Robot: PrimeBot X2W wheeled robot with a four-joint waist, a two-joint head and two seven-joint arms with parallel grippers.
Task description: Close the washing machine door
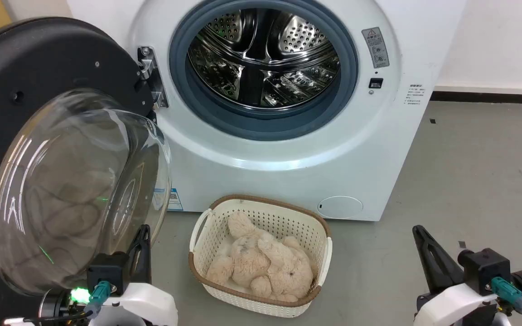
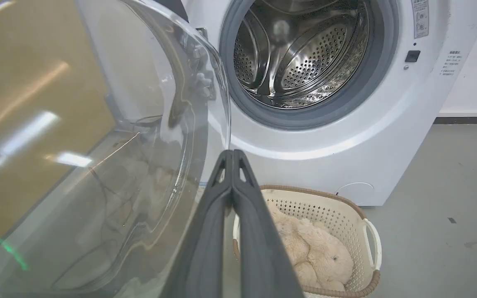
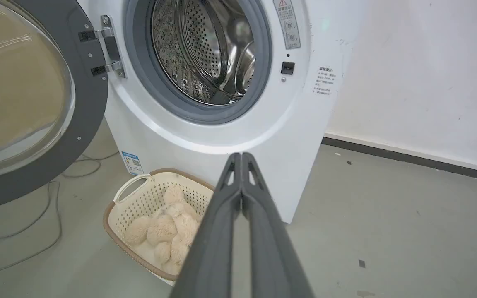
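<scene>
One blue label [image 1: 175, 199] low on the washing machine [image 1: 288, 181]; writing illegible.

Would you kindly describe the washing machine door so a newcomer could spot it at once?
Find the big white washing machine with its round opening. A metal hinge at the opening's left edge carries the washing machine door, swung wide open. It is the black disc with a bulging clear glass bowl, unlike the grey-blue rubber ring fixed around the drum.
</scene>
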